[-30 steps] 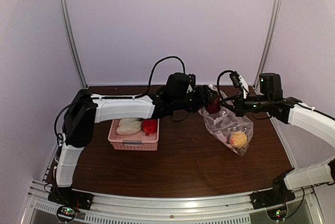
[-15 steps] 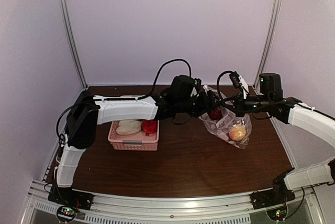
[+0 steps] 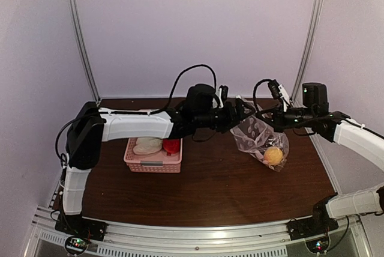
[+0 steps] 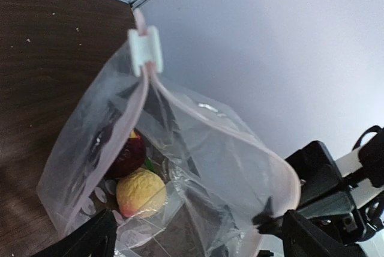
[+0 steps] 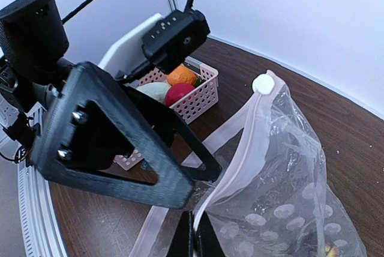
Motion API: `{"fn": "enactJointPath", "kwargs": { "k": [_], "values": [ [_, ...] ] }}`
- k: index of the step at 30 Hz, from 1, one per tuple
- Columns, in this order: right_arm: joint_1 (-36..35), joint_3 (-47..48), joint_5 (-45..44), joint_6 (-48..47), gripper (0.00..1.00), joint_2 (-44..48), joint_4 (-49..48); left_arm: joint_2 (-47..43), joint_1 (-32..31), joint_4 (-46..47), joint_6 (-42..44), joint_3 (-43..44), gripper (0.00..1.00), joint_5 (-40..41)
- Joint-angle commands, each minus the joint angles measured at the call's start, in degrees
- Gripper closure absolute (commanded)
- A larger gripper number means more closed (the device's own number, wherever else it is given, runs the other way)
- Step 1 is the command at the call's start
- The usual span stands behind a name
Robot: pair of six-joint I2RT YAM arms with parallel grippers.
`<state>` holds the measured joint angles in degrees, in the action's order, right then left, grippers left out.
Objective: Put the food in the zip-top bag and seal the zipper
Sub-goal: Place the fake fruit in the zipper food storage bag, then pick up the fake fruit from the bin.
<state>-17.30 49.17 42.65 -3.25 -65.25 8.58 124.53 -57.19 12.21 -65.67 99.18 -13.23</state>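
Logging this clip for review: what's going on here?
The right end effector pinches the rim of the zip-top bag, holding it up with the mouth open. The left end effector hovers open at the mouth. A yellow piece and a red piece lie inside; more food sits in the pink basket. The zipper is unsealed.

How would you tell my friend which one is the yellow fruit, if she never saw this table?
Find the see-through bag on the right side of the brown table, held up by the right claw. Look at the bag's bottom: the yellow fruit lies there. It is round, bumpy and yellow, while the piece next to it is dark red.
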Motion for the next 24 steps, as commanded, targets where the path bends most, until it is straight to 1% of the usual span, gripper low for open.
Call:
{"fn": "enactJointPath", "kwargs": {
  "k": [1, 4, 6, 9, 11, 13, 14, 15, 17, 18, 20, 22, 24],
  "values": [
    [0.7, -0.8, -0.5, -0.9, 1.0, 0.6, 0.3, -6.3, -0.5, 9.8, 0.3, -2.1, 0.03, -6.2],
    [1.5, -0.8, -1.0, -1.2, 1.0, 0.7, 0.5, -10.3, -0.5, 8.5, 1.8, -5.5, 0.03, -7.8],
    [2.3, -1.0, -0.9, -1.4, 1.0, 0.9, 0.6, -14.2, -0.4, 7.0, 4.6, -9.2, 0.03, -8.1],
    [2.9, -1.6, -2.5, -3.4, 1.0, 1.1, 0.9, -19.8, -0.4, -1.1, 14.0, -14.2, 0.03, -7.2],
    [3.1, -1.7, -3.9, -4.5, 1.0, 1.3, 1.4, -24.4, -0.4, -11.9, 22.0, -16.5, 0.03, -1.1],
    [3.5, -1.6, -4.0, -4.8, 1.0, 1.4, 1.7, -29.8, -0.4, -20.0, 28.9, -20.4, 0.03, 8.9],
    [3.7, -1.4, -4.0, -5.1, 1.0, 1.4, 2.3, -33.7, -0.4, -22.6, 31.4, -22.7, 0.02, 17.0],
    [3.8, -1.1, -4.1, -5.5, 1.0, 1.4, 2.9, -36.3, -0.3, -25.7, 33.4, -24.6, 0.02, 22.7],
    [3.9, 0.0, -4.6, -6.9, 1.0, 1.4, 5.4, -40.4, 0.3, -31.1, 37.6, -27.8, 0.02, 30.2],
    [3.9, 0.9, -4.9, -7.7, 1.0, 1.4, 6.9, -41.7, 1.4, -34.9, 38.3, -28.5, 0.02, 33.1],
    [3.9, 2.8, -5.8, -9.4, 1.0, 1.2, 10.5, -43.3, 3.3, -42.3, 39.2, -29.0, 0.02, 36.6],
    [3.9, 4.5, -7.1, -11.4, 1.0, 1.1, 14.4, -44.4, 5.2, -47.3, 40.1, -30.2, 0.02, 37.4],
    [3.9, 5.4, -8.5, -12.6, 1.0, 1.5, 16.8, -45.5, 6.7, -49.7, 40.8, -31.8, 0.02, 36.5]
  ]
}}
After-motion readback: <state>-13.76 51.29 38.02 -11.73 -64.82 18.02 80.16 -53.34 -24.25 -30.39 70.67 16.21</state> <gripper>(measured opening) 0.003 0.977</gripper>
